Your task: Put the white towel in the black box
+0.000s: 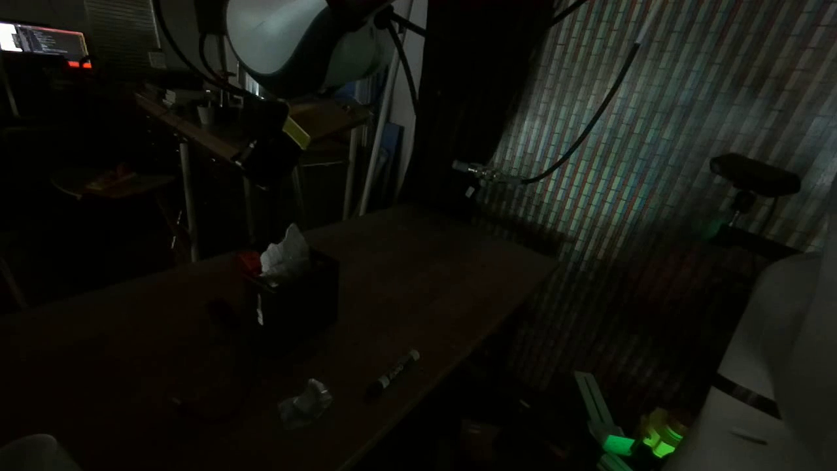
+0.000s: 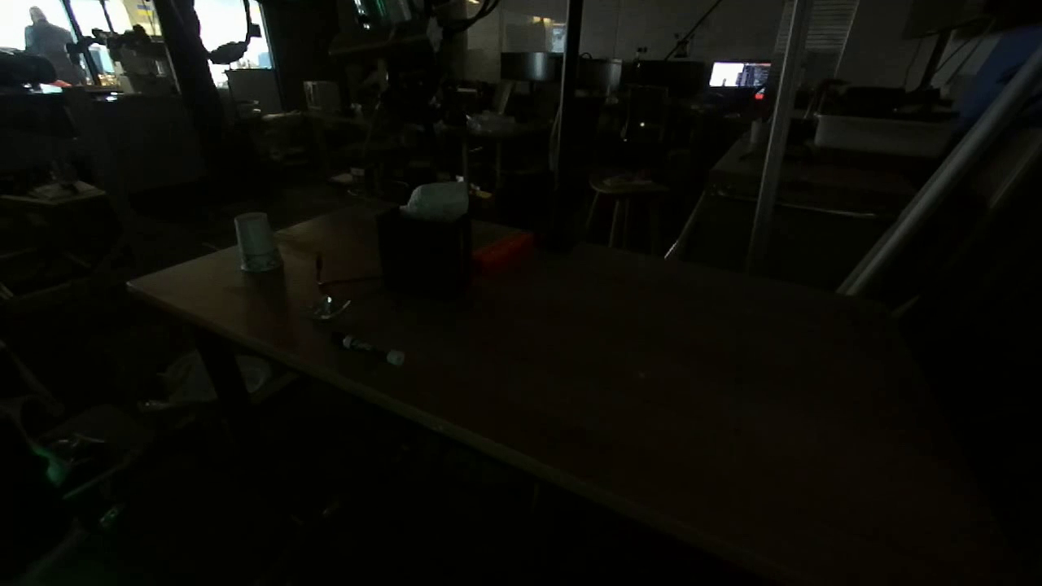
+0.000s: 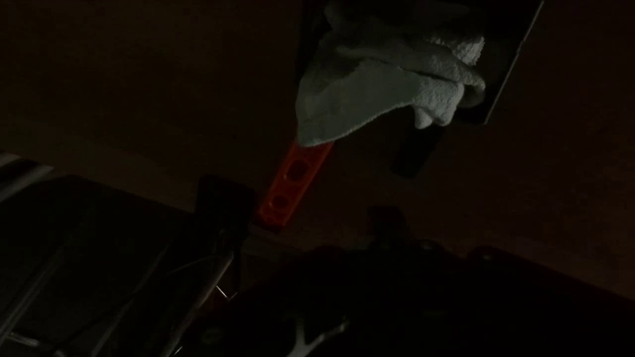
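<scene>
The table (image 1: 431, 281) is showing a flat brown top with straight edges. The robot arm (image 1: 278, 39) is reaching in above it, its smooth, rounded pale casing meeting dark parts. The black box (image 1: 301, 307) is standing upright on the table, flat-walled and open at the top. The gripper (image 1: 258, 169), a dark mass in an exterior view, is hanging higher than the box. The white towel (image 3: 377, 91) is sitting bunched in the box; its cloth is showing soft folds and a rough, looped-looking texture, with one peak rising above the rim and one flap extending past it. The pale, tapered cup (image 2: 257, 242) is standing on the table, apart from the box. The red bar (image 3: 290, 187), an elongated piece with two round features, is lying just beside the box. The marker (image 1: 395, 371), a cylinder with a pale end, is lying on its side. The crumpled scrap (image 1: 306, 404), shiny and translucent, is lying near the marker. The towel is resting below and apart from the gripper in an exterior view, and ahead of its dark body in the wrist view. Darkness is obscuring the gripper's fingers: they are shut, and whether they are holding anything thin cannot be told.
</scene>
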### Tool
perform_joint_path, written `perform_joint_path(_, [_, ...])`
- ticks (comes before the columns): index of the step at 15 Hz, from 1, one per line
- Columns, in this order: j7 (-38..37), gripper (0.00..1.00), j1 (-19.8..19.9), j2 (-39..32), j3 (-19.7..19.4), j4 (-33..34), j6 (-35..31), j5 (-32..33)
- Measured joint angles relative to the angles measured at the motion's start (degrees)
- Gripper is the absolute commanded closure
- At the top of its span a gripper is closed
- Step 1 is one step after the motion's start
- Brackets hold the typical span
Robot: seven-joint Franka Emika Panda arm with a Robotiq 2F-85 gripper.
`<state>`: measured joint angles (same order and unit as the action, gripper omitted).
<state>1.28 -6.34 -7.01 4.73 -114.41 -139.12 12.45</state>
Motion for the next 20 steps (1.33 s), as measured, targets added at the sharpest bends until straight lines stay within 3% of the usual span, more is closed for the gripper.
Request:
perform_joint_path(11, [0.13, 1.00, 0.14, -8.50, 0.16, 2.84, -2.99, -0.81])
perform_joint_path(20, [0.12, 1.00, 1.32, -8.71, -0.51, -0.89, -5.40, -1.69])
